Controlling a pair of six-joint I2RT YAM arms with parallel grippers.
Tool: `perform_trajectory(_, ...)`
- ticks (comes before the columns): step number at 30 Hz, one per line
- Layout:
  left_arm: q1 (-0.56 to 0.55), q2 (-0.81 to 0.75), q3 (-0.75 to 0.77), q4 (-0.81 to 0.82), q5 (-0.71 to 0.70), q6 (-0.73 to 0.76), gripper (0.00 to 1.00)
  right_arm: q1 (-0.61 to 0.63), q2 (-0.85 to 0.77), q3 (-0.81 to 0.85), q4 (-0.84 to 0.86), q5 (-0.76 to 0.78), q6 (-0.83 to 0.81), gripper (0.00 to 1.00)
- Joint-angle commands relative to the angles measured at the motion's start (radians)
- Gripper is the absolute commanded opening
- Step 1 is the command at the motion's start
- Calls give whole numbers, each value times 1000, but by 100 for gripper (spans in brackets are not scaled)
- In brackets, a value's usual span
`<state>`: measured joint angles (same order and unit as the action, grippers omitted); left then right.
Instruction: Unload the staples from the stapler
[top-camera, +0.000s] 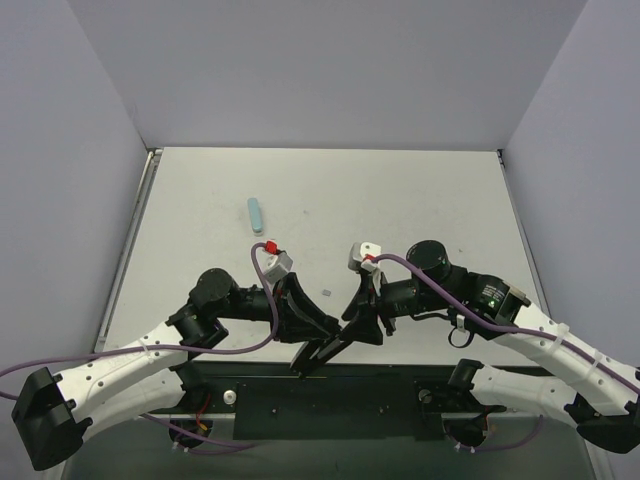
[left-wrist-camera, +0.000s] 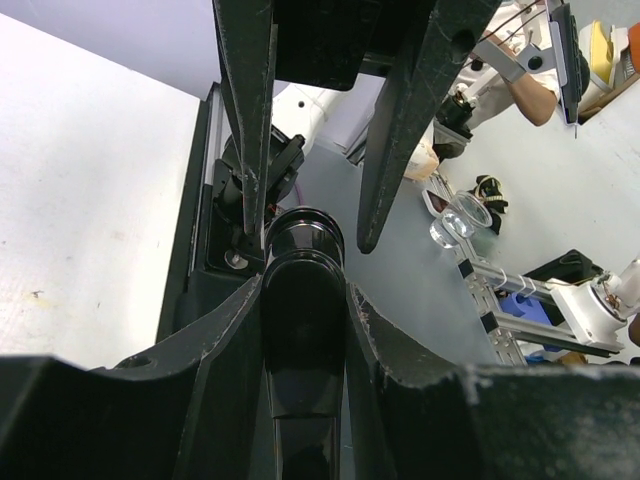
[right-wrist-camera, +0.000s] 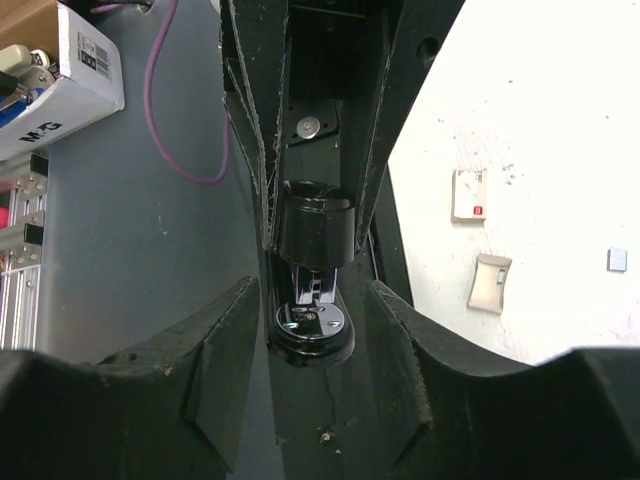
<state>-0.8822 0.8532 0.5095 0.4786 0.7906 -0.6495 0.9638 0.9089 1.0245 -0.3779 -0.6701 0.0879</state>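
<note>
The black stapler (top-camera: 322, 352) hangs in the air over the table's near edge, between my two grippers. My left gripper (top-camera: 322, 335) is shut on it; in the left wrist view (left-wrist-camera: 303, 285) both fingers press the stapler's glossy black body (left-wrist-camera: 303, 340). My right gripper (top-camera: 352, 328) faces it from the right. In the right wrist view (right-wrist-camera: 313, 300) its jaws straddle the stapler's front end (right-wrist-camera: 311, 330) with a narrow gap on each side. A pale metal strip (right-wrist-camera: 315, 287) shows between the stapler's black cap and its base.
A pale blue bar (top-camera: 256, 214) lies on the white table (top-camera: 420, 200) at the back left. A small grey piece (top-camera: 329, 293) lies on the table just behind the grippers. The black base rail (top-camera: 330, 400) runs below the stapler.
</note>
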Motion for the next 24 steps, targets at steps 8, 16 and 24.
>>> perform_trajectory(8, -11, -8, 73, 129, 9, -13, 0, 18, 18, -10, 88, -46, -2, 36)
perform_trajectory(16, -12, -8, 89, 117, -1, -6, 0, 29, 7, -41, 88, -56, -5, 33)
perform_trajectory(24, -24, 12, 93, 137, -2, -9, 0, 33, -2, -66, 111, -42, 6, 8)
